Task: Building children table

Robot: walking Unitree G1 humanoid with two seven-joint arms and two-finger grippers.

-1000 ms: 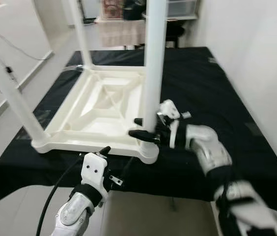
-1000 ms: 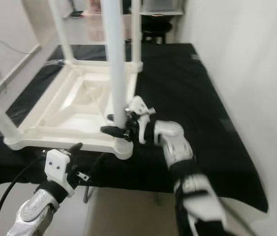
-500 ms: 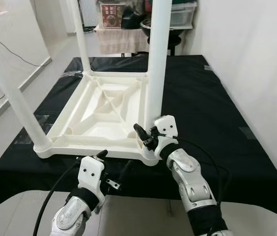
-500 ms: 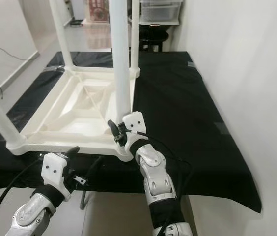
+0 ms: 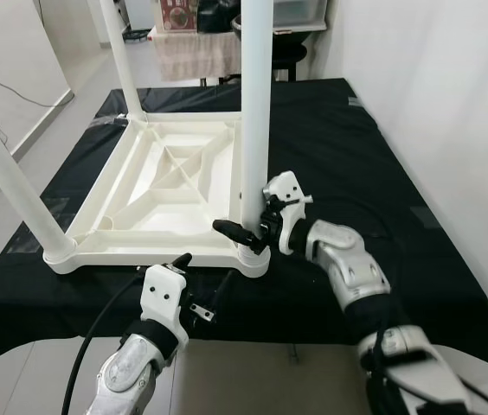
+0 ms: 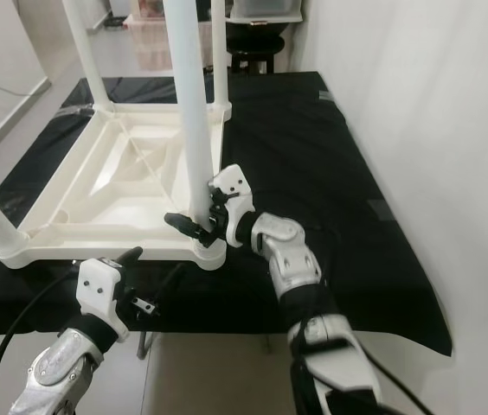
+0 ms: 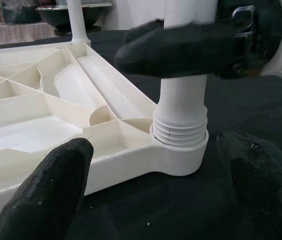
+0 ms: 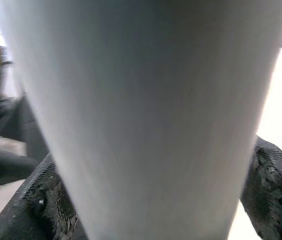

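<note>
A white plastic children's table [image 5: 166,181] lies upside down on a black-covered surface [image 5: 356,147], its legs pointing up. My right gripper [image 5: 246,227] is open around the near right leg [image 5: 254,112] just above its threaded base. In the right wrist view the leg [image 8: 141,100] sits between both fingers [image 8: 46,200]. My left gripper [image 5: 202,272] hangs open below the front edge, close to that same corner. The left wrist view looks between its spread fingertips [image 7: 56,185] at the leg's socket [image 7: 181,145] and the right gripper's finger above.
A white wall [image 5: 452,86] runs close along the right side. Other legs stand at the near left [image 5: 15,186] and far left [image 5: 121,52]. A cloth-draped stand and boxes [image 5: 196,52] are beyond the far edge. Bare floor with a cable lies to the left.
The right arm swung in under the gripper, then back out to the right, while the gripper stayed at the leg's base. The camera shifted a little. The left gripper barely moved.
</note>
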